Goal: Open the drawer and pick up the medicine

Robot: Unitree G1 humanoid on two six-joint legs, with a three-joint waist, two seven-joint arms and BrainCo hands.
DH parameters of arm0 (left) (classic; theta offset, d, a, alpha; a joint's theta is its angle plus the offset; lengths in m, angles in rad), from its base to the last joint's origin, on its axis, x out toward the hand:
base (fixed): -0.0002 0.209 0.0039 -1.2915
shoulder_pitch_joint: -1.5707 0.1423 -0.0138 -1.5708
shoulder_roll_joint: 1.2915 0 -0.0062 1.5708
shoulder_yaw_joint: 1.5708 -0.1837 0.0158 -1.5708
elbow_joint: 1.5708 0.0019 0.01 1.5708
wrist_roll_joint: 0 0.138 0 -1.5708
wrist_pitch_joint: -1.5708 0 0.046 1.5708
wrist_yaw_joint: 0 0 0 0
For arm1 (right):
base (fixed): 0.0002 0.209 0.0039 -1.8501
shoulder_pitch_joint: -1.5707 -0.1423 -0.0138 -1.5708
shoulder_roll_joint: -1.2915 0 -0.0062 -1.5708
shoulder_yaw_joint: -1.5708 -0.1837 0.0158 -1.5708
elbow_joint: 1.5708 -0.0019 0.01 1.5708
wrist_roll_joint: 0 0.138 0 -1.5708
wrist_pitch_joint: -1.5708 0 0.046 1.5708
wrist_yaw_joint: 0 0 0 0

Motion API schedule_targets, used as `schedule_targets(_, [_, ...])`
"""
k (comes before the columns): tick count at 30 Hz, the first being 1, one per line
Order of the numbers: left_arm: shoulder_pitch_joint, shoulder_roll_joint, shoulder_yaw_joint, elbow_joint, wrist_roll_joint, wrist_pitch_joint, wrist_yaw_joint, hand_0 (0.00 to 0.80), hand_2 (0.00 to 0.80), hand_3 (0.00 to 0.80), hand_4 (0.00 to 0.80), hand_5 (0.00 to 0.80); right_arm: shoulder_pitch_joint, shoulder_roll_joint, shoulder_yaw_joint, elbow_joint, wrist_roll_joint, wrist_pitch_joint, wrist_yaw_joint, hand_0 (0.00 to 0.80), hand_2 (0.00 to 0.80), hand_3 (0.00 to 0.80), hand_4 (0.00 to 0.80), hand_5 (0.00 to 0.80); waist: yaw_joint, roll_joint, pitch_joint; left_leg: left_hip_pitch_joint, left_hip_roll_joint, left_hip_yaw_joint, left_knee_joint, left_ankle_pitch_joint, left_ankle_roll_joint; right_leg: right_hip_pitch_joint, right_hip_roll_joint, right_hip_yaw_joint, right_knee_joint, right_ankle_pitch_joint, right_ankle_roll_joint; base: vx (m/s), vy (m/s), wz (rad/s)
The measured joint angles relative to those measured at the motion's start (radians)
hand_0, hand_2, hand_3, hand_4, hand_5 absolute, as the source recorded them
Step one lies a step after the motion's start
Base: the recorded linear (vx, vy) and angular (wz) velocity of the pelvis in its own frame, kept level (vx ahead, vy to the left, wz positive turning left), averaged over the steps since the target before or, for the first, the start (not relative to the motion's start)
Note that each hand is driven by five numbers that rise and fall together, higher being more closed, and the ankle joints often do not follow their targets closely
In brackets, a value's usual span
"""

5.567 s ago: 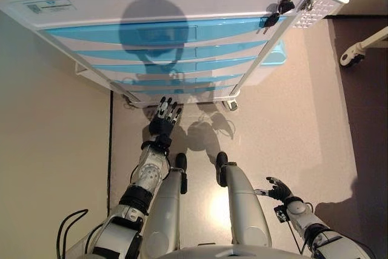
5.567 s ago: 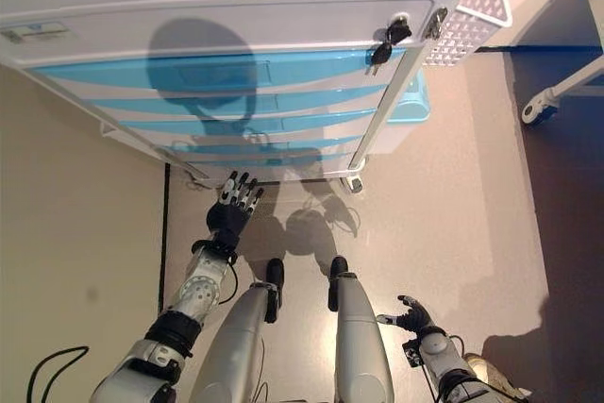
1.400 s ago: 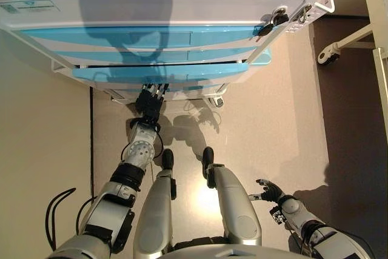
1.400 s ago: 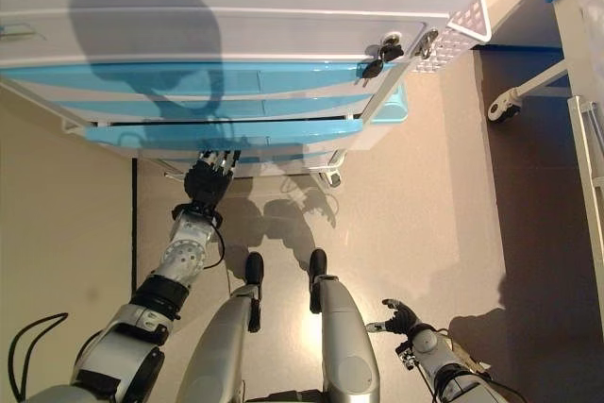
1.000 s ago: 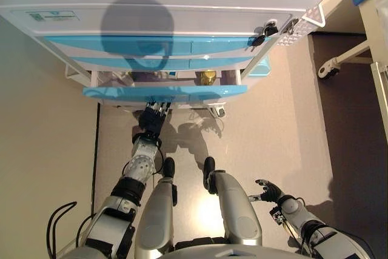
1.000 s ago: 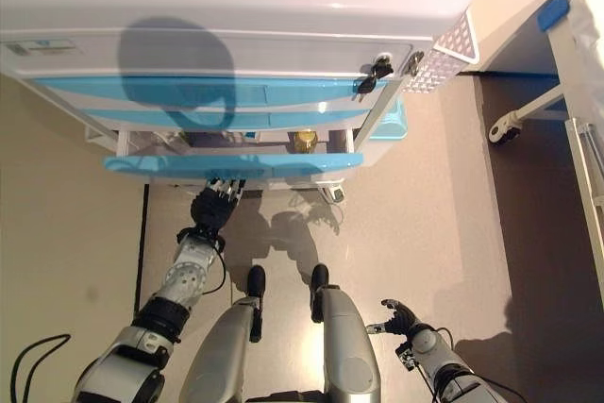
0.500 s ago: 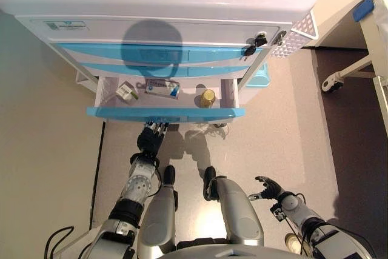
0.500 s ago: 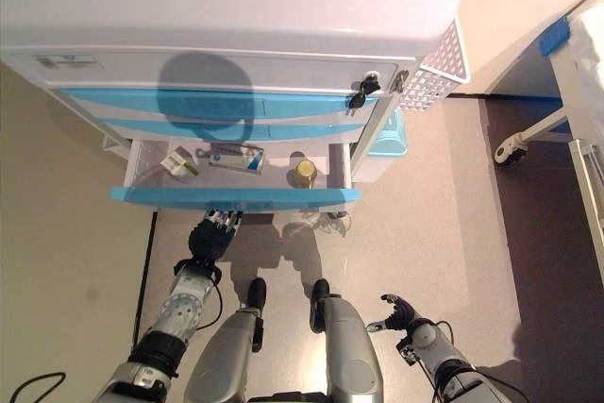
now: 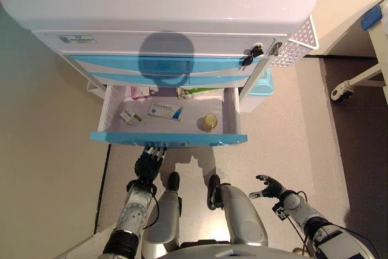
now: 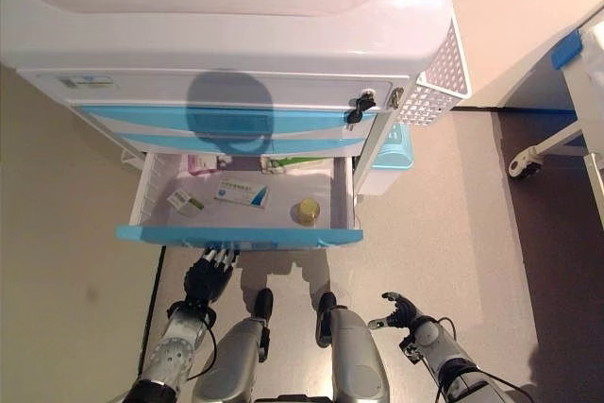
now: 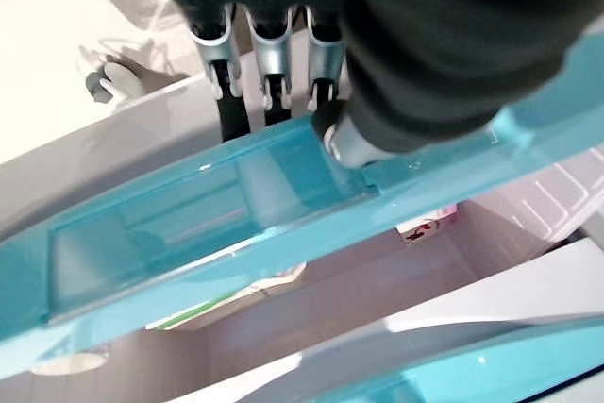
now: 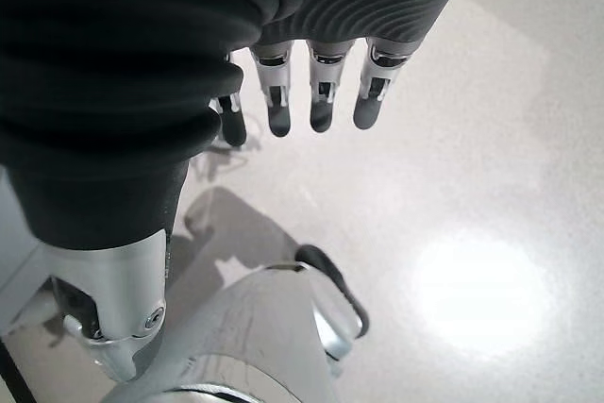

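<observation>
Drawer [image 9: 170, 138] out — left hand [image 9: 147, 163] underneath

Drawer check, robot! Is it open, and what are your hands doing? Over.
Drawer open, left hand hooked on its front. Right hand low, holding nothing. Medicine boxes and bottle inside, untouched. Nothing blocking.

Two head views steeply down onto one shared open drawer [image 9: 168, 139]; wrist views close along each hand.
</observation>
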Motion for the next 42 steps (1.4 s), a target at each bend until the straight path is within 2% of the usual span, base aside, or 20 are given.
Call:
schedule_targets(5, [0.067,0.016,-0.004,-0.044,0.011,0.037,0.000,0.800,0.800,0.800,0.800,0.800,0.011,0.001,-0.007,0.004,-0.010,0.000,0.001,0.000,0.000,0.000,0.000,0.000,0.019,0.001,-0.010,0.002,0.001,-0.007,-0.011,0.000,0.000,0.001,0.001,-0.006,-0.003,-0.002,-0.006,0.000,0.000,0.01])
schedule_targets(8, [0.129,0.036,-0.007,-0.089,0.018,0.061,0.000,0.800,0.800,0.800,0.800,0.800,0.007,-0.001,-0.021,0.003,-0.017,0.000,0.000,0.000,0.000,0.000,0.000,0.000,0.022,0.001,-0.010,0.003,0.001,-0.012,-0.011,0.008,-0.012,0.003,0.000,-0.010,-0.003,-0.002,-0.007,-0.001,0.003,0.05])
schedule_targets(13, [0.160,0.065,-0.009,-0.113,0.026,0.101,-0.002,0.800,0.800,0.800,0.800,0.800,0.010,0.003,-0.021,0.009,-0.017,0.000,0.001,0.000,0.000,0.000,0.000,0.000,0.039,0.001,-0.011,0.008,0.000,-0.021,-0.011,0.005,-0.007,0.014,0.000,-0.015,-0.008,-0.005,-0.006,0.017,0.001,0.02])
schedule_targets(28, [0.296,0.081,-0.009,-0.158,0.026,0.105,-0.015,0.800,0.800,0.800,0.800,0.800,0.018,0.029,-0.062,0.025,-0.017,0.008,-0.011,0.000,0.000,0.000,0.000,0.000,0.079,0.002,-0.014,0.018,0.001,-0.023,-0.019,0.004,-0.007,0.021,0.005,-0.021,-0.008,-0.017,-0.008,0.007,0.000,0.01])
schedule_targets(32, [0.333,0.081,-0.016,-0.147,0.027,0.106,-0.015,0.800,0.800,0.800,0.800,0.800,0.031,0.029,-0.062,0.042,-0.016,0.010,-0.024,0.000,0.000,0.000,0.000,0.000,0.078,0.005,-0.063,0.005,0.002,-0.023,-0.030,0.004,-0.008,0.012,0.006,-0.025,-0.022,-0.017,-0.008,0.000,0.002,0.01])
schedule_targets(38, [0.356,0.080,-0.021,-0.127,0.028,0.118,-0.016,0.800,0.800,0.800,0.800,0.800,0.036,0.029,-0.062,0.048,-0.016,0.019,-0.034,0.000,0.000,0.000,0.000,0.000,0.079,0.009,-0.096,0.004,0.002,-0.024,-0.031,0.007,-0.013,0.018,0.007,-0.027,-0.036,-0.013,-0.009,0.006,0.005,0.02])
schedule_targets(42, [0.356,0.070,-0.037,-0.071,0.028,0.128,-0.020,0.800,0.800,0.800,0.800,0.800,0.044,0.028,-0.062,0.075,-0.015,0.020,-0.044,0.000,0.000,0.000,0.000,0.000,0.080,0.033,-0.134,0.025,0.003,-0.025,-0.043,0.007,-0.013,0.049,0.012,-0.028,-0.069,-0.006,0.002,0.000,0.000,0.00])
